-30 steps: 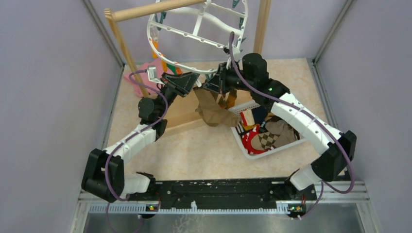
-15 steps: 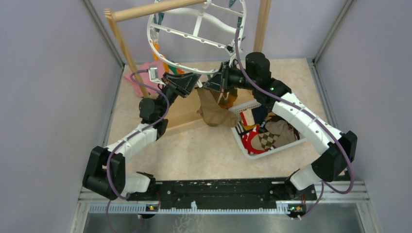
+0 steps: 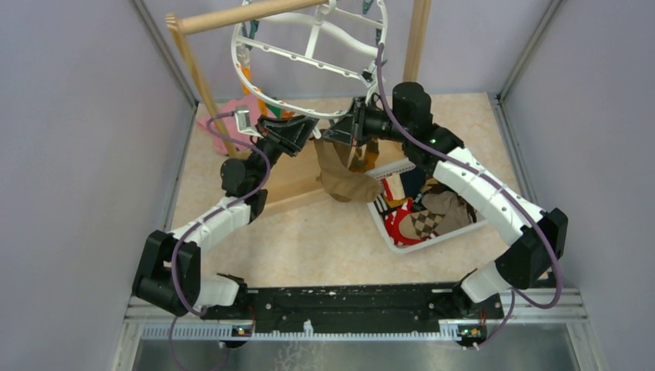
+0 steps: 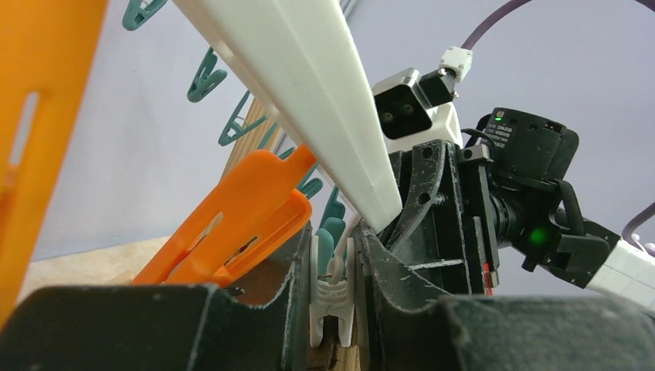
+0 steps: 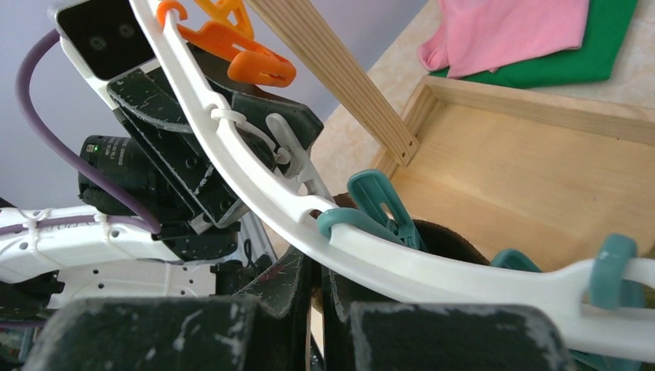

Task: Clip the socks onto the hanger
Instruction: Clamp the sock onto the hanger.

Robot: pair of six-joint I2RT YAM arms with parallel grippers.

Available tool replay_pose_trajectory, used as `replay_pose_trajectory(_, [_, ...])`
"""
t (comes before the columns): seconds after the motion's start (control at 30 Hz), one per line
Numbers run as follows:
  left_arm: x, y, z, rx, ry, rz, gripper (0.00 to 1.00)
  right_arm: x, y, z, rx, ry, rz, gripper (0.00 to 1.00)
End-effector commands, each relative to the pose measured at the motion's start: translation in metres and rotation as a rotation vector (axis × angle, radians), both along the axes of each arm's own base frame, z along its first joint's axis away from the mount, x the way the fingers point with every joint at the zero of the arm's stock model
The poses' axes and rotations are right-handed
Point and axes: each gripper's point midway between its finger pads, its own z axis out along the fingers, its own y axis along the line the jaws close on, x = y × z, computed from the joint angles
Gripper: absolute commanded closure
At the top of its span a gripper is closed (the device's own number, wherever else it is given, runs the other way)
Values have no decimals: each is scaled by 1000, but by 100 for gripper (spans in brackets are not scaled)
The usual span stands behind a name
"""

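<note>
The hanger (image 3: 309, 48), a white oval ring with teal and orange clips, hangs from the wooden pole; its rim crosses the left wrist view (image 4: 309, 85) and the right wrist view (image 5: 432, 267). My left gripper (image 3: 297, 135) (image 4: 334, 263) is shut on a white clip (image 4: 334, 297) under the rim, with brown fabric showing between the clip's lower legs. My right gripper (image 3: 344, 133) (image 5: 317, 278) faces it closely and is shut on the top edge of a brown sock (image 3: 340, 176) (image 5: 456, 241), which hangs below both grippers.
A white slotted basket (image 3: 384, 228) at the right holds more socks, red and argyle (image 3: 417, 220). The wooden pole rack (image 3: 255, 14) stands on a wooden base (image 3: 290, 178). Pink and green cloths (image 3: 215, 127) lie at the back left. An orange clip (image 4: 232, 216) hangs beside my left fingers.
The hanger ring has swung slightly to the left. Both grippers keep their holds and have barely shifted, and the brown sock hangs a little straighter.
</note>
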Motion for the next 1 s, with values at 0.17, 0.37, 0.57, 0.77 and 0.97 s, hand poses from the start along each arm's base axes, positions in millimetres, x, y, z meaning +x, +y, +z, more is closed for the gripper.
replay_pose_trajectory(0.17, [-13,-2,9,-16,-109,-32,74,-2,-10,28,88,-45,16,100])
replay_pose_trajectory(0.37, [-13,-5,9,12,-144,-33,74,-10,-5,33,125,-26,72,100])
replay_pose_trajectory(0.57, [-18,-5,12,59,-245,1,74,-12,-3,37,175,10,111,100])
replay_pose_trajectory(0.77, [-23,-5,15,80,-313,15,73,-11,-4,37,173,11,106,100])
replay_pose_trajectory(0.97, [-26,-7,16,66,-302,-22,71,-6,-5,30,158,17,81,100])
